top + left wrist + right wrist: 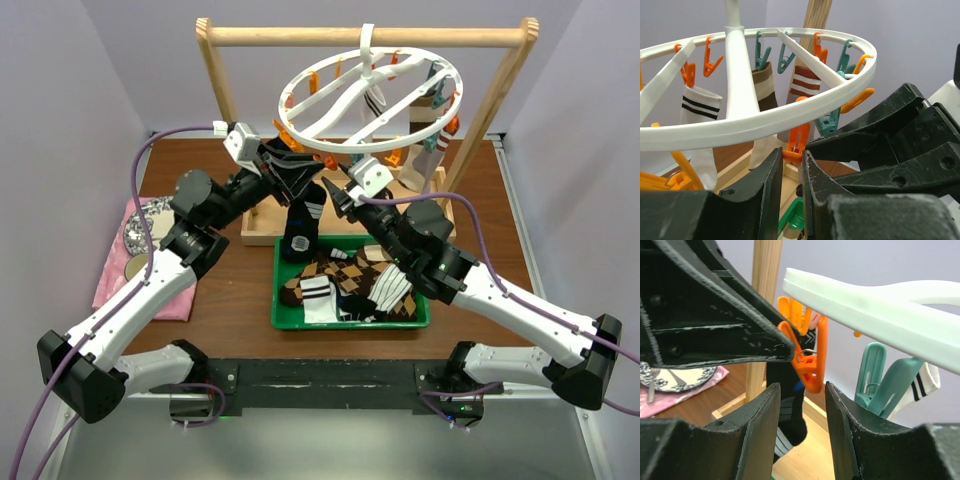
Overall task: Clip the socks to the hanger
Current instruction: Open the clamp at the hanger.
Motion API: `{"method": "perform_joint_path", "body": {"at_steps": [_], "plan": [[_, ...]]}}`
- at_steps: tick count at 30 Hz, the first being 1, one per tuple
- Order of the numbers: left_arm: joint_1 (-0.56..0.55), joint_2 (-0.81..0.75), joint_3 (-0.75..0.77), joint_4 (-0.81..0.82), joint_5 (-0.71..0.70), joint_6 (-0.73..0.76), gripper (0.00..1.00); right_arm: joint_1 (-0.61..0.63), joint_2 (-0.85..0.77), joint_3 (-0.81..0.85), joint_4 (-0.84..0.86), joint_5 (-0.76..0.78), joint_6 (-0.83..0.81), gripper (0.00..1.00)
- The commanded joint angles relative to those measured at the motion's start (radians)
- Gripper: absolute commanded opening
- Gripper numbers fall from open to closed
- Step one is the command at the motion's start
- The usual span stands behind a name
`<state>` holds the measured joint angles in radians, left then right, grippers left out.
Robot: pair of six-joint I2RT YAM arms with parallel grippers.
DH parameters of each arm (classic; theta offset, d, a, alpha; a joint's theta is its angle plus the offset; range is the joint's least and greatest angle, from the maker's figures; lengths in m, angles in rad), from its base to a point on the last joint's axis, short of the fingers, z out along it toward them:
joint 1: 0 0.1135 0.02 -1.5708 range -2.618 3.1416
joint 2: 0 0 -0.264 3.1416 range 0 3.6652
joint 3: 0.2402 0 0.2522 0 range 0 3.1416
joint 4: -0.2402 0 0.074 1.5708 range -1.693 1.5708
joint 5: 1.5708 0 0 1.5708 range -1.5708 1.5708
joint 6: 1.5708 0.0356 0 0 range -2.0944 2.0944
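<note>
The white hanger point(350, 97) hangs by its hook from a wooden bar, with several socks point(700, 111) clipped at its far side. My left gripper point(290, 170) is at the ring's near rim point(740, 130), shut on the lower end of an orange peg point(796, 142). My right gripper point(335, 195) is open just right of it, its fingertips point(802, 387) either side of the same peg point(810, 372). A black-white-blue sock point(302, 228) hangs below the peg, and its top is hidden behind the left finger point(790, 412). More socks point(350, 285) lie in the green tray point(350, 323).
The light wooden frame point(360, 37) stands at the back on a flat wooden base point(258, 232). A pink cloth point(125, 265) with a patterned plate point(150, 222) lies at the left. Teal pegs point(875, 377) hang close to the right gripper.
</note>
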<state>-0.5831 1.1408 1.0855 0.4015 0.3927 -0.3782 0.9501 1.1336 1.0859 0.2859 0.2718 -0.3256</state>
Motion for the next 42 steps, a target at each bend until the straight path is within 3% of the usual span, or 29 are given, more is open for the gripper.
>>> {"method": "perform_joint_path", "body": {"at_steps": [1, 18, 32, 35, 36, 39, 42], "plan": [[-0.003, -0.029, 0.036, 0.016, 0.023, 0.001, 0.23, -0.011, 0.005, -0.017, 0.072, 0.05, -0.021, 0.44], [-0.001, -0.036, 0.054, -0.016, 0.028, -0.014, 0.23, -0.011, -0.001, -0.006, 0.17, 0.056, -0.043, 0.51], [0.0, -0.041, 0.045, -0.004, 0.057, -0.085, 0.24, -0.01, 0.022, 0.009, 0.191, 0.006, -0.004, 0.33], [-0.001, -0.038, 0.05, 0.008, 0.083, -0.103, 0.38, -0.011, 0.015, 0.019, 0.176, -0.008, 0.014, 0.3], [0.0, -0.035, 0.053, 0.014, 0.09, -0.105, 0.51, -0.011, 0.011, 0.02, 0.171, -0.013, 0.02, 0.3], [0.002, -0.032, 0.062, 0.03, 0.115, -0.123, 0.74, -0.011, -0.011, 0.022, 0.151, -0.026, 0.048, 0.27], [0.008, -0.033, 0.067, 0.025, 0.109, -0.126, 0.75, -0.011, -0.035, 0.016, 0.138, -0.032, 0.08, 0.25]]}}
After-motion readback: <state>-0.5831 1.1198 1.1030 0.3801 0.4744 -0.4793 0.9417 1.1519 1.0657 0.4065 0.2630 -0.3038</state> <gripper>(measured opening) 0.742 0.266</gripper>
